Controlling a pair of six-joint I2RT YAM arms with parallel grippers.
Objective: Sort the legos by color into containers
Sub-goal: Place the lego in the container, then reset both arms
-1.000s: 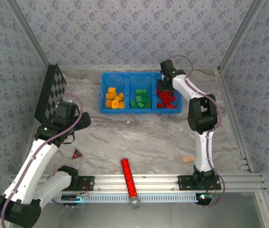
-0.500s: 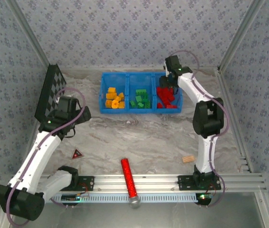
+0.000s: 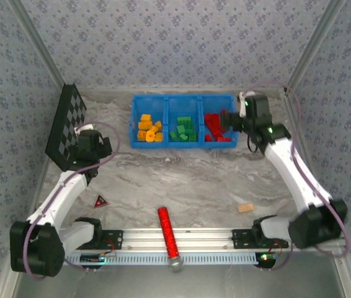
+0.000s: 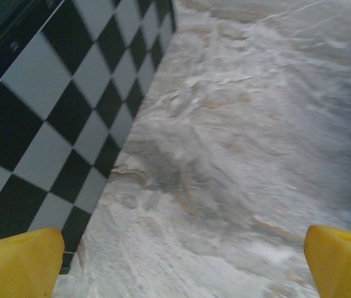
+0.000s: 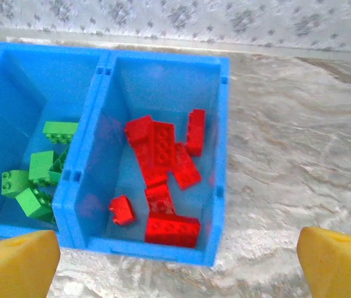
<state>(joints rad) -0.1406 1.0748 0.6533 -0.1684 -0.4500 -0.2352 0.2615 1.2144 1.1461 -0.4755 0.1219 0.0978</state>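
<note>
Evidently, little of consequence has changed on the left. The left end effector (image 4: 180, 266) has been drawn back and down beside the black-and-white checkered board (image 3: 66, 124). It is seen spread wide, with nothing between its tips but the grey marbled counter (image 3: 182, 177).

In the bright blue three-compartment plastic bin (image 3: 182, 97), the yellow-orange plastic bricks (image 3: 149, 128) are gathered in the left compartment. The green plastic bricks (image 3: 183, 130) are in the middle one and the red plastic bricks (image 5: 163, 167) in the right one.

The main change is found on the right. The right end effector (image 5: 177, 257), which was lowered over the red compartment a second ago and nearly pressed together, has been pulled out towards the bin's right edge. It is now spread fully and is empty. A last red brick is judged to have been released there, although the drop itself cannot be confirmed.

No loose brick is made out on the counter. Only a small red triangular marker (image 3: 102, 200), a long red cylinder with a silver tip (image 3: 168, 236) and a small tan block (image 3: 245, 208) are left there. The sorting is therefore judged complete or very nearly so.
</note>
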